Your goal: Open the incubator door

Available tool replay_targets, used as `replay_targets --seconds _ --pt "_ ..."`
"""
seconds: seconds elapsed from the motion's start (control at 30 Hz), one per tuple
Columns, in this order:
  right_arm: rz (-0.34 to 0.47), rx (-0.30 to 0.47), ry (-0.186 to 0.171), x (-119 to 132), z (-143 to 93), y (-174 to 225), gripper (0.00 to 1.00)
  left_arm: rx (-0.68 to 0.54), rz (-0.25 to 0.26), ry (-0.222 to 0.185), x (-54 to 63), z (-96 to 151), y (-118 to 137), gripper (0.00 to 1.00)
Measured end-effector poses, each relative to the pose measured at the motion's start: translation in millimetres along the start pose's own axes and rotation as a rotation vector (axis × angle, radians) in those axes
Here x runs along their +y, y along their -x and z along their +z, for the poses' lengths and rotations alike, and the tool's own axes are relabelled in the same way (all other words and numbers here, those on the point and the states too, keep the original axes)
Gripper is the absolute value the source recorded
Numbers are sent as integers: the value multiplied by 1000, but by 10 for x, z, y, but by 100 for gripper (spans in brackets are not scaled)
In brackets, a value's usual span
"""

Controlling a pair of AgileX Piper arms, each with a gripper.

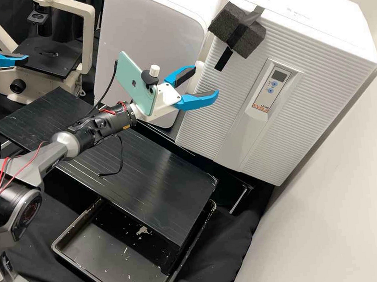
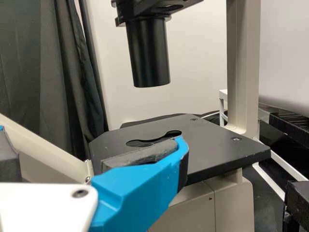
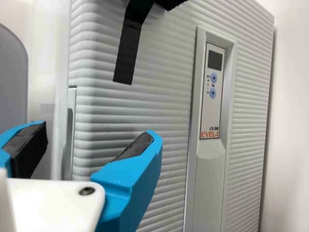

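In the high view my right gripper point(image 1: 206, 80) is open in front of the left side of the white incubator's ribbed door point(image 1: 237, 91), which appears closed. From its wrist, the right gripper point(image 3: 98, 131) has a gap between its fingers, with the ribbed door point(image 3: 164, 96) behind and a recessed grip point(image 3: 71, 130) along the door's side edge. Contact with the door cannot be told. At the far left of the high view, my left gripper point(image 1: 8, 42) stands open by the microscope; the left wrist view has the left gripper point(image 2: 96, 152) before the microscope's stage.
A white rounded appliance point(image 1: 150, 33) stands left of the incubator. Black foam blocks point(image 1: 245, 36) are taped at the door's top. A black ribbed platform point(image 1: 156, 175) lies under the right arm, over a black tray point(image 1: 68, 259). The microscope stage point(image 1: 49, 57) is farther back left.
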Motion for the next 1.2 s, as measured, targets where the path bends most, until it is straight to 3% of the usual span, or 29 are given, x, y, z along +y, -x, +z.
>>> replay_targets --seconds 0.43,0.73,1.0,1.2 --pt "11 -28 -11 -4 -9 -59 0 0 0 0 0 0 0 100" --pt "15 -34 25 -12 6 -91 0 0 0 0 0 0 0 100" --pt "8 -40 16 8 2 -81 0 0 0 0 0 0 0 100" --pt "6 -44 28 20 0 -77 0 0 0 0 0 0 0 100"
